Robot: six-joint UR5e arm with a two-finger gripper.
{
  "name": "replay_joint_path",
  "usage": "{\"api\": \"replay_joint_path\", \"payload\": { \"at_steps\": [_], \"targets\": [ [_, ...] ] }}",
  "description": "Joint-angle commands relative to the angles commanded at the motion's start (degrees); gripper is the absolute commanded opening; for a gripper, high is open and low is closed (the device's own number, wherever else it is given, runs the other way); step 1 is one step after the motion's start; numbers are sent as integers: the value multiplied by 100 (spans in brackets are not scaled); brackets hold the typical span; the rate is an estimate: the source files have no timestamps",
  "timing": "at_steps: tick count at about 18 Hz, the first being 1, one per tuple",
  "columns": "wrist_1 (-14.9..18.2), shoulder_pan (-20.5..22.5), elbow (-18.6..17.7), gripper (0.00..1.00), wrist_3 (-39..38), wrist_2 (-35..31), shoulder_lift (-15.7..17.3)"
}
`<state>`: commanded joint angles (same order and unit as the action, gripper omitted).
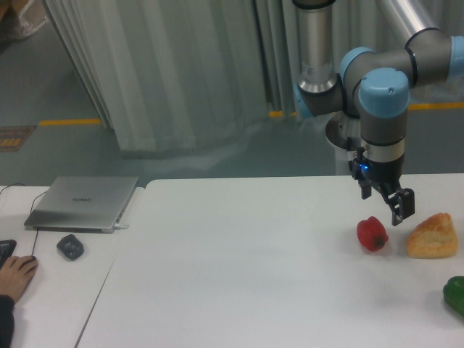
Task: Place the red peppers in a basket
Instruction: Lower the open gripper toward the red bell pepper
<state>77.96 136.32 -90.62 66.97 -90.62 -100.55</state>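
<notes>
- On the white table (239,268), right side: red pepper (372,233) sits loose, just left of the tan bread wedge (433,235); green pepper (455,294) at the right edge, nearer the camera.
- Progress: looks like nothing done yet. Pepper not picked up, and no basket visible anywhere in view, so drop-off location unknown.
- Left to do: grasp, lift, carry, release.
- Gripper (386,198) hangs above and slightly right of the red pepper, not touching it as far as I can see.
- Jaws look parted with nothing between them, so it's released and empty; how wide is hard to read from this angle.
- Laptop (83,202), mouse (70,246) and someone's hand (16,274) far left, well apart from the work.
</notes>
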Motion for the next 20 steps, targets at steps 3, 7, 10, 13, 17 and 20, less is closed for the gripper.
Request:
{"api": "replay_joint_path", "payload": {
  "at_steps": [3, 7, 10, 13, 17, 20],
  "targets": [
    [9, 35, 26, 100, -44, 0, 0],
    [-44, -9, -131, 100, -394, -430, 0],
    [-376, -26, -544, 100, -843, -431, 132],
    [-475, -17, -589, 100, -888, -413, 158],
    [-448, 17, -702, 100, -1124, -387, 237],
    [-439, 0, -782, 100, -1432, -378, 290]
  ]
}}
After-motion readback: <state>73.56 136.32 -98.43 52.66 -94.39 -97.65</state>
